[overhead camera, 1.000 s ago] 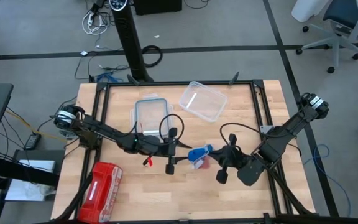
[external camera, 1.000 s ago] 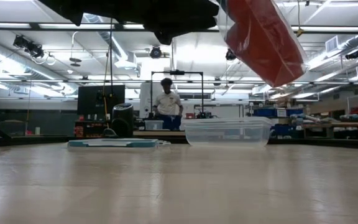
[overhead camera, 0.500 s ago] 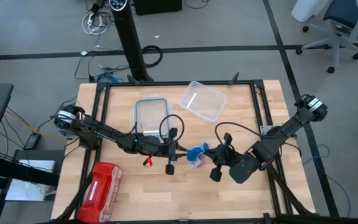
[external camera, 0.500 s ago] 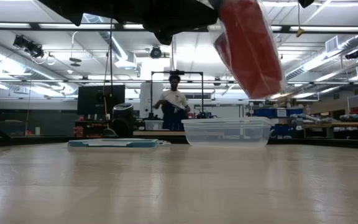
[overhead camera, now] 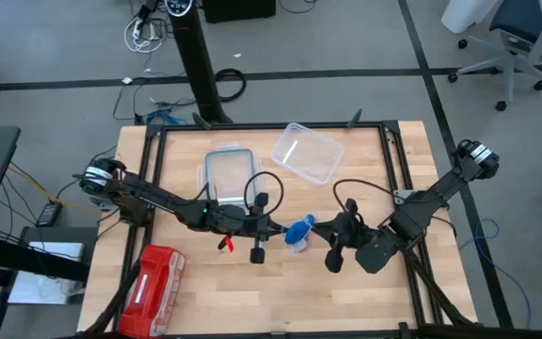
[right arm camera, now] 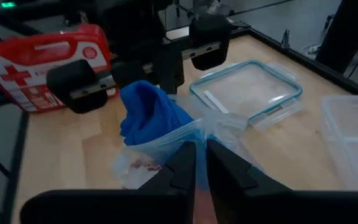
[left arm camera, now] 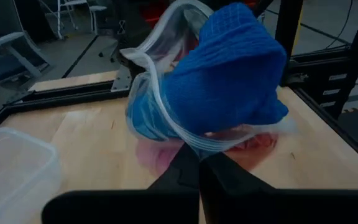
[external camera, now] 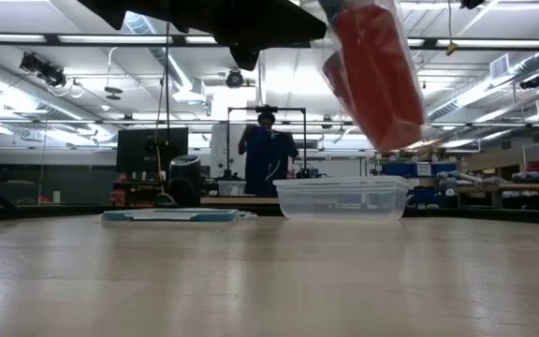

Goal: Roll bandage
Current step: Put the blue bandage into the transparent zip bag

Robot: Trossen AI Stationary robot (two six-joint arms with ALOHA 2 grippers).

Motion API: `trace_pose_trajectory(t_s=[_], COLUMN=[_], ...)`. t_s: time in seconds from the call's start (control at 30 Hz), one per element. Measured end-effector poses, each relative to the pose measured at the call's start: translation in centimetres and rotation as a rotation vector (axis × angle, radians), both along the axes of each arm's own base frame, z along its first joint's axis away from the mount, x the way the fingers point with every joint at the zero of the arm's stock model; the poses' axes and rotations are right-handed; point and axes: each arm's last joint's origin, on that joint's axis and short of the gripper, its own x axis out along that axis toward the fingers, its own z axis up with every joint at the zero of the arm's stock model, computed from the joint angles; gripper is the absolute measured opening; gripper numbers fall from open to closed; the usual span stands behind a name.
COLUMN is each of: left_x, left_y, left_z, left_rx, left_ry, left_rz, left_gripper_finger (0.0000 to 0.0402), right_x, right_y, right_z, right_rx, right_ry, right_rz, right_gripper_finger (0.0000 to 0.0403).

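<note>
A clear plastic bag (left arm camera: 160, 124) hangs between my two grippers above the table's middle. The blue bandage (left arm camera: 229, 68) bulges out of its open mouth, and red-pink rolls (external camera: 372, 75) fill the part that hangs below. In the high view the bandage (overhead camera: 299, 228) sits between my left gripper (overhead camera: 278, 229), which is shut on the bag, and my right gripper (overhead camera: 326, 237). The right fingers stand almost together with the bag's film between them. My left gripper pinches the bag's clear rim (left arm camera: 194, 144) between its two fingers, just below the bandage. It comes in nearly level from the table's left. The bag is lifted clear of the table. My right gripper has the bag's film (right arm camera: 207, 134) between its fingertips, slanting down from the table's right. The blue bandage (right arm camera: 148, 112) lies just beyond them.
A red first-aid pouch (overhead camera: 153, 278) lies at the near left. A clear container (overhead camera: 307, 153) and its blue-rimmed lid (overhead camera: 227, 172) lie at the far middle. A person stands in the room beyond the table (external camera: 268, 154).
The bag has shifted a little toward the table's left, up against my left gripper, which now has hold of it. In the low view its red part has swung from a slant to hanging steeper.
</note>
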Motion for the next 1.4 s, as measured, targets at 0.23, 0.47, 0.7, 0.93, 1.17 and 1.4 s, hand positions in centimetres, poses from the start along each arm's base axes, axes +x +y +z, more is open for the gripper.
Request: trace_pose_trajectory(t_s=[0.23, 0.47, 0.7, 0.93, 1.17, 1.4], left_x=[0.4, 0.6, 0.5, 0.6, 0.6, 0.7], left_y=[-0.2, 0.3, 0.4, 0.4, 0.4, 0.3], left_z=[0.5, 0.8, 0.5, 0.7, 0.7, 0.8], left_rx=[-0.033, -0.048, -0.047, -0.053, -0.056, -0.010], left_ry=[0.096, 0.131, 0.156, 0.139, 0.128, 0.118], left_rz=[-0.010, 0.012, 0.011, 0.012, -0.001, -0.037], left_gripper_finger=[0.0000, 0.0000, 0.0000, 0.0000, 0.0000, 0.0000], right_x=[-1.6, 0.7, 2.8, 4.6, 6.6, 6.6], right_y=[0.4, 1.2, -0.1, -1.1, -3.1, -4.5], right_z=[1.0, 0.5, 0.0, -1.5, -3.7, -3.9], right_rx=[0.082, 0.079, 0.100, 0.145, 0.191, 0.328], right_ry=[-0.023, -0.059, -0.052, 0.019, 0.111, 0.190], right_rz=[0.045, 0.096, 0.100, 0.124, 0.079, 0.091], right_gripper_finger=[0.0041, 0.0041, 0.0041, 0.0037, 0.0011, 0.0002])
